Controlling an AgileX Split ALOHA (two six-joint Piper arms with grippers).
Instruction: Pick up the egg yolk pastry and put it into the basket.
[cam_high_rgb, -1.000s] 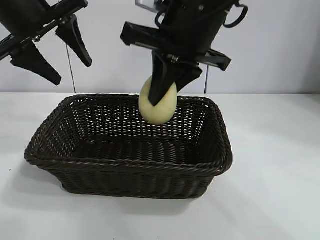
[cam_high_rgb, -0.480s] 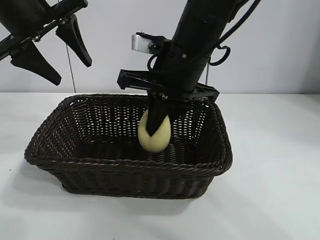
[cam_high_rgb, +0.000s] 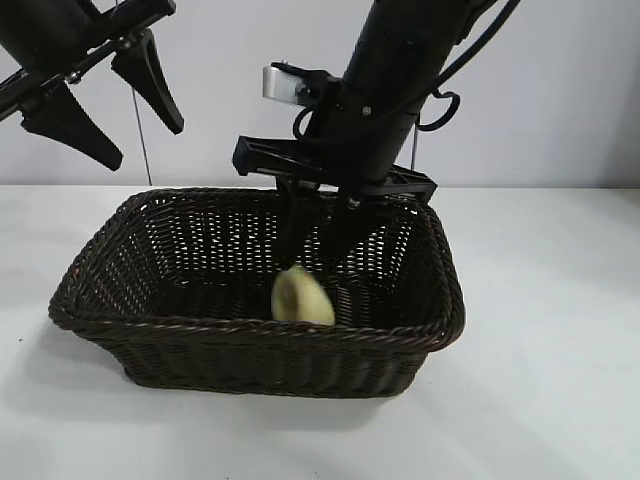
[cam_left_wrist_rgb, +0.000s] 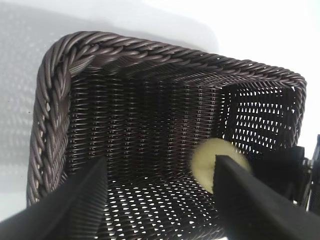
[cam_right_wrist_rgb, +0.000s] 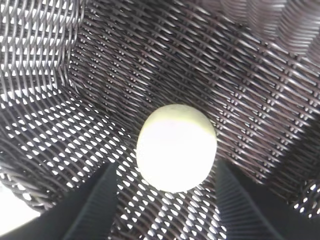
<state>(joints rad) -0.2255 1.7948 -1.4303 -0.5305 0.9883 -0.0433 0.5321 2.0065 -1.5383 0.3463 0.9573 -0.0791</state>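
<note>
On the white tabletop (cam_high_rgb: 560, 400) I see the basket (cam_high_rgb: 150, 335) under my right gripper (cam_high_rgb: 315, 235), whose fingers are spread apart and empty. The egg yolk pastry (cam_high_rgb: 302, 297) is falling into the basket just below them. My left gripper (cam_high_rgb: 100, 100) hangs high at the side, fingers apart.

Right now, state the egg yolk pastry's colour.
Pale yellow, plain; the egg yolk pastry shows best in the right wrist view.
</note>
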